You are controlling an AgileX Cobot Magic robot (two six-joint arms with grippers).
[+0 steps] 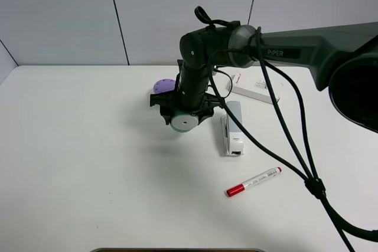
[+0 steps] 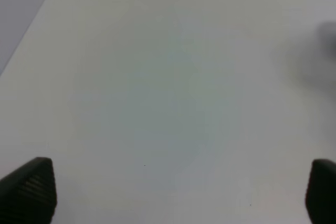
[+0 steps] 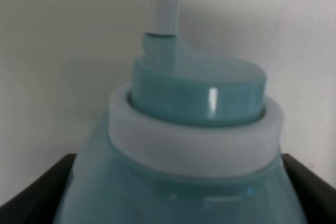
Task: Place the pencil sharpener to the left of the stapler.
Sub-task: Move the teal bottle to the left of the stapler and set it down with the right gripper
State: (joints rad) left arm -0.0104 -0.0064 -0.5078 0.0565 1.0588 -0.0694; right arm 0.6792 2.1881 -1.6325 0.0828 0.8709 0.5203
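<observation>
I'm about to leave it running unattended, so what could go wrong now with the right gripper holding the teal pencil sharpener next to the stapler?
1. The right gripper holds the pencil sharpener close beside the stapler; setting it down could nudge the stapler.
2. The purple cylinder sits right behind the gripper and may get bumped.
3. The sharpener's body is rounded and glossy, so it might roll once released.
</observation>
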